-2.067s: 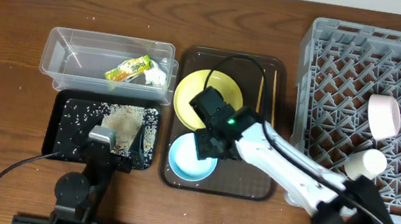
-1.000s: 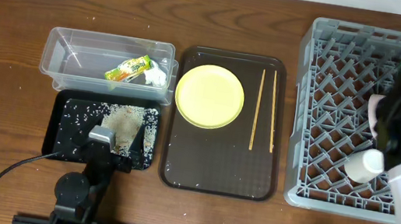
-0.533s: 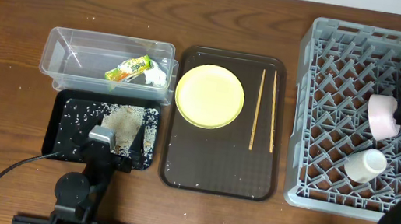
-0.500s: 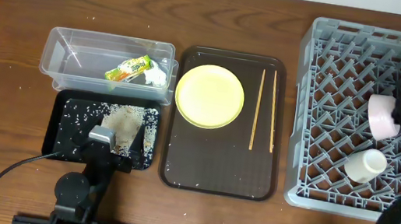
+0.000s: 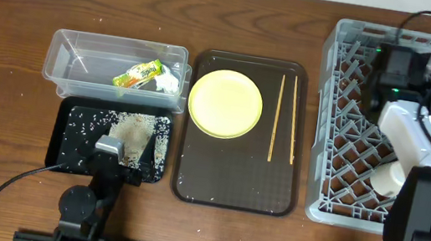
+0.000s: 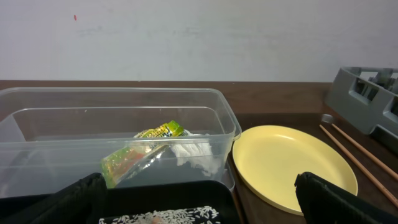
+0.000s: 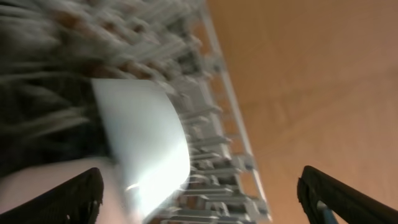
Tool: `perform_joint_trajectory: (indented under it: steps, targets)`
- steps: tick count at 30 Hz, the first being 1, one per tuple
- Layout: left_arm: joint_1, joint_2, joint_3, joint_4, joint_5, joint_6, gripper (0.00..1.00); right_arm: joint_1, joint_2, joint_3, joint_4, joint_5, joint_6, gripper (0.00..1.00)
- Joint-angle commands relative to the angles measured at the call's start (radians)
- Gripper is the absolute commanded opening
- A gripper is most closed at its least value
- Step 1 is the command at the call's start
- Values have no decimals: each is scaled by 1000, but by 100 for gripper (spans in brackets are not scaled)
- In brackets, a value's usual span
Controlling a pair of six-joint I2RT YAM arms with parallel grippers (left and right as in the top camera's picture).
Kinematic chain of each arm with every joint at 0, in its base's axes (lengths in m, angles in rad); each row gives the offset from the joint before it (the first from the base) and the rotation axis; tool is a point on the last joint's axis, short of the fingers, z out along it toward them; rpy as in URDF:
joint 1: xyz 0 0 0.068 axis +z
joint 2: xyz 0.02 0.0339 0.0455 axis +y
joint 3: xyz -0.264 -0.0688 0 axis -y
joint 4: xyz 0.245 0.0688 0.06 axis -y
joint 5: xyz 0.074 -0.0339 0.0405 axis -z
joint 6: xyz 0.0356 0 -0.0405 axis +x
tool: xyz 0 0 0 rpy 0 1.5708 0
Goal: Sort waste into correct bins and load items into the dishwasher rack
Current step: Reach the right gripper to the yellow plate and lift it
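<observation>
right pincer point(image 5: 393, 71) swung leftward over rack point(image 5: 337, 155)

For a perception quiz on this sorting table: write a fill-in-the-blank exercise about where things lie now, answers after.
1. The snack wrapper lies in the clear tub beside a crumpled white ____.
2. Next to the pale-yellow plate on the brown serving tray lie ____ wooden chopsticks.
3. The black tray holds scattered grains of ____.
4. The white cup lies in the grey dishwasher ____.
Missing words: tissue; two; rice; rack.
</observation>
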Motion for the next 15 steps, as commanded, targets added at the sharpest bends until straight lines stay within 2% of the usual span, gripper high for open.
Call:
perform_joint_trajectory:
  steps: [1,4,5,7,11,13,15]
  targets:
    - [5,-7,-15,-33,14,18,99,99,-112,0,-33,-157,-2,98]
    - [4,-7,-15,-33,15,18,99,206,-217,0,-115,-353,48,90]
    - [4,-7,-15,-33,14,17,99,238,-246,0,-145,-436,83,85]
    - [5,-7,-15,-33,14,18,99,307,-295,0,-219,-676,196,75]
    - [5,-7,-15,-33,14,18,99,407,-289,-3,-301,-1109,488,71]
    - [5,-7,-15,-33,14,18,99,453,-251,-5,-309,-1200,595,70]
    - [5,-7,-15,-33,15,18,99,494,-202,-5,-312,-1173,688,70]
